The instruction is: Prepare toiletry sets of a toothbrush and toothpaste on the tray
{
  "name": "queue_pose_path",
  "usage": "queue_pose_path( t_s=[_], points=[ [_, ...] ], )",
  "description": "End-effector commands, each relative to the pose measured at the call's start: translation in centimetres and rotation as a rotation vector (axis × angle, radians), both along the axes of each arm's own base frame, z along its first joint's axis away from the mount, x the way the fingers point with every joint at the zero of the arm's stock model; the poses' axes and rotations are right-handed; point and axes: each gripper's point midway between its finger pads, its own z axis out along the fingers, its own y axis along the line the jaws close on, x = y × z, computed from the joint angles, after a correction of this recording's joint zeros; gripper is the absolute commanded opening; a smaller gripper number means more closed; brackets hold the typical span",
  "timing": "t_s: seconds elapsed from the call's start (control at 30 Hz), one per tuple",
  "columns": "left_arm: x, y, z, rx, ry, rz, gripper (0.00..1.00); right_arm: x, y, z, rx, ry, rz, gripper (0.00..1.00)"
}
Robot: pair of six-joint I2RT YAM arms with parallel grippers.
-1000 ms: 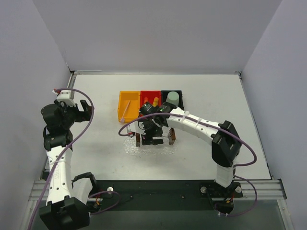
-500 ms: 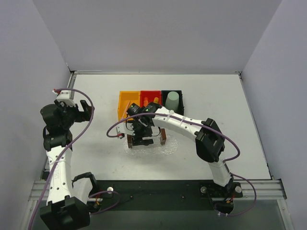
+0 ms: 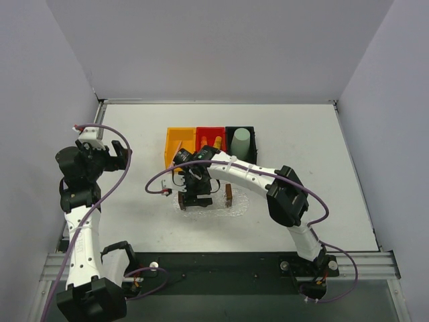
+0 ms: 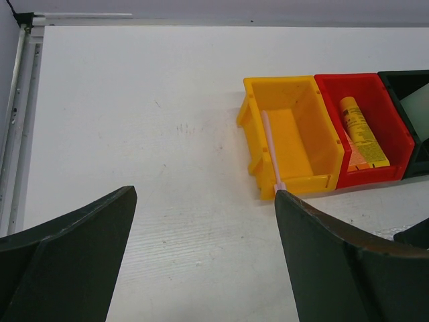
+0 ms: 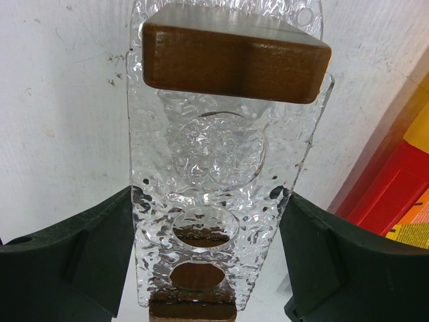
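Note:
The clear bumpy tray (image 5: 214, 168), with a brown wooden block (image 5: 234, 54) at each end, is clamped across its width by my right gripper (image 5: 209, 221), both fingers pressed against its long edges. From above, the tray (image 3: 218, 203) lies just in front of the bins, under my right gripper (image 3: 194, 194). The pale toothbrush (image 4: 271, 151) leans in the orange bin (image 4: 295, 134). A yellow toothpaste tube (image 4: 358, 129) and an orange one (image 4: 357, 159) lie in the red bin (image 4: 395, 134). My left gripper (image 4: 204, 221) is open over bare table, left of the bins.
A pale green cup (image 3: 241, 140) stands in the black bin (image 3: 251, 131), rightmost of the three bins. My left arm (image 3: 84, 168) is raised near the table's left wall. A purple cable (image 3: 161, 181) loops left of the tray.
My right gripper has carried the tray a little to the left, in front of the orange and red bins. The left arm has stayed put.

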Motion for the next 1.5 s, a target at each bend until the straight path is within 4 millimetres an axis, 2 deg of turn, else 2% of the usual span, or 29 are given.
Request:
queue_pose_path(
  t_s=[0.0, 0.87, 1.47],
  points=[
    [0.0, -0.2, 2.1, 0.012, -0.063, -0.019, 0.95, -0.2, 0.0, 0.7, -0.020, 0.004, -0.038, 0.19],
    [-0.2, 0.0, 1.8, 0.003, -0.062, -0.023, 0.95, -0.4, 1.2, 0.6, 0.011, 0.036, -0.043, 0.24],
    [-0.3, 0.1, 1.8, -0.003, -0.063, -0.025, 0.95, -0.7, 1.4, 0.4, 0.012, 0.036, -0.045, 0.37]
  ],
)
